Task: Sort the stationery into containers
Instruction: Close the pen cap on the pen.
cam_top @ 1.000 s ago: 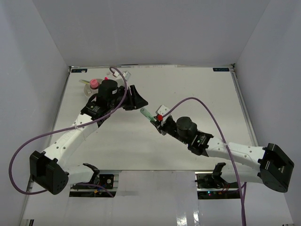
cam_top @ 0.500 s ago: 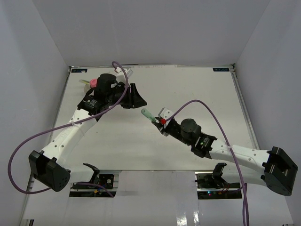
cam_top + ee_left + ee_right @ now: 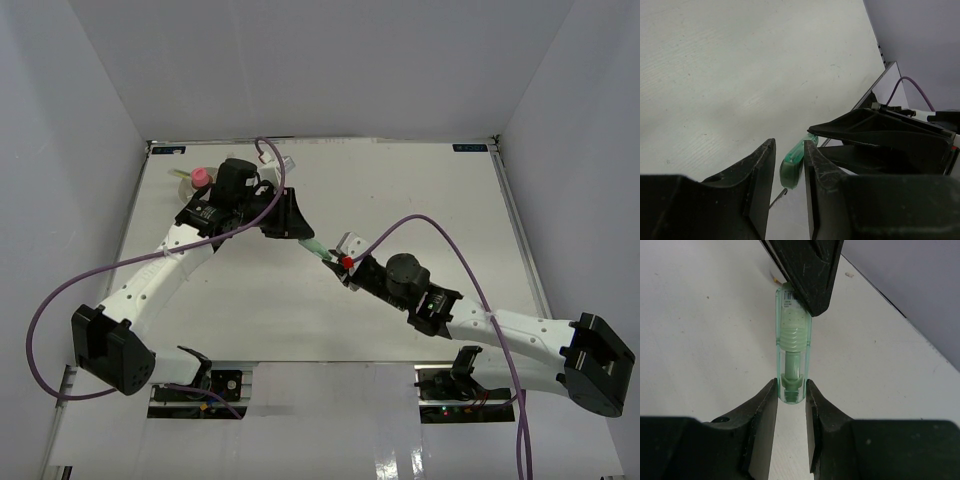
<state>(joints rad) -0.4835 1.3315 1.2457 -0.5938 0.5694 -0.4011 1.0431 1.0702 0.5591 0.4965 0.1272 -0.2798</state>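
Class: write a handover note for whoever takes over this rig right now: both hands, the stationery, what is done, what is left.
Right hand: shut on one end of the pale green marker.
Left hand: open around the marker's other end, not yet clamped.
Pink-topped item: far left, beside the left arm; container not clearly visible.
Done: marker picked up.
Left: complete the pass, then sort it.

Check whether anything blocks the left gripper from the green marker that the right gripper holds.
Nothing visible does. The free end of the green marker lies between the jaws of the left gripper, while the right gripper clamps its other end.
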